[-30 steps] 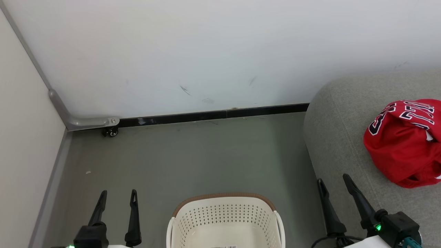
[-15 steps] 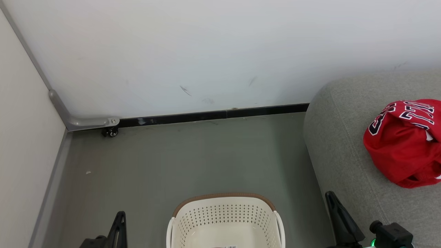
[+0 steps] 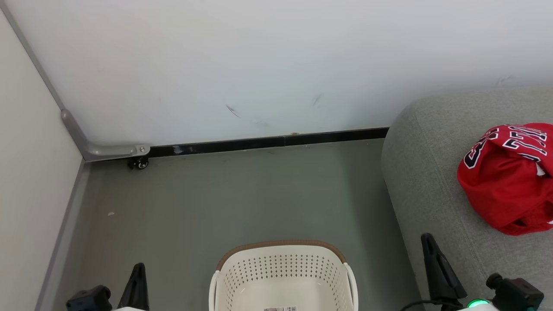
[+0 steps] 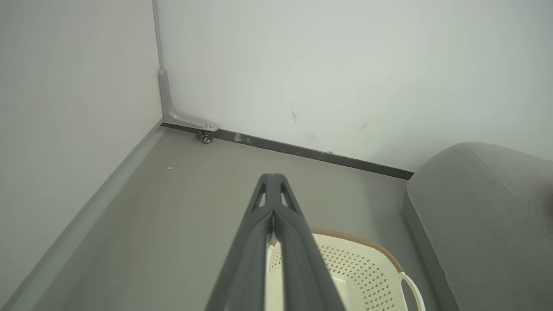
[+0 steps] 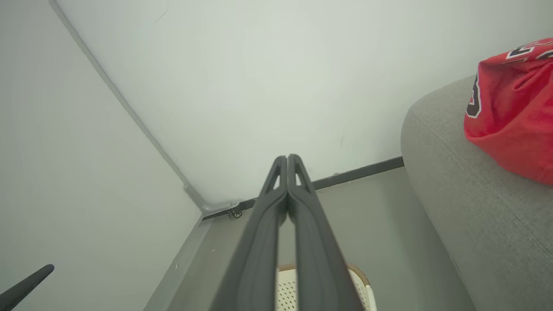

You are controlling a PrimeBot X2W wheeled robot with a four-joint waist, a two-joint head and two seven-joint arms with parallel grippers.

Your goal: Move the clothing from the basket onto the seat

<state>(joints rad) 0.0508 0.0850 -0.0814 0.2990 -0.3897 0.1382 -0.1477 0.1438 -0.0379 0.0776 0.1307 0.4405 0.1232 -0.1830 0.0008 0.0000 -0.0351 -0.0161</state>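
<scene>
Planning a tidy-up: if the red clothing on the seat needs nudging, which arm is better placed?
Right, likely: the right end effector sits beside the seat holding the clothing; the left end effector is beyond the basket.

Lab-style mock-up corner: white partition panels [image 3: 259, 65] on caster [image 3: 139, 163], metal corner bracket [image 3: 112, 151], bare grey floor [image 3: 242, 194], grey seat [image 3: 427, 172].
</scene>
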